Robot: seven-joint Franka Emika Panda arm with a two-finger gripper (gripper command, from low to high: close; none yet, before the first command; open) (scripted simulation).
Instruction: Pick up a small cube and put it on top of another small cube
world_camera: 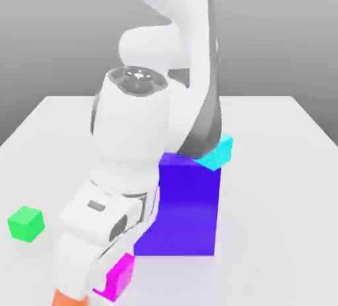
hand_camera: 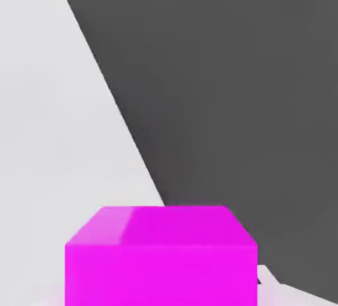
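The small cube [world_camera: 121,275] is plain magenta and sits at the front of the table in the exterior view, partly covered by my hand. My gripper [world_camera: 104,283] is right against it, at the low end of the white arm, which leans down toward the exterior view's left. In the hand view the small cube [hand_camera: 162,258] looms very close and centred, with my gripper shut on it. A cyan cube [world_camera: 219,151] rests at the far top corner of the big blue-violet block [world_camera: 186,209].
A green cube [world_camera: 26,224] lies on the white table [world_camera: 277,186] at the exterior view's left. The big blue-violet block stands just behind the magenta cube. An orange piece [world_camera: 69,298] shows under the arm at the picture's lower edge.
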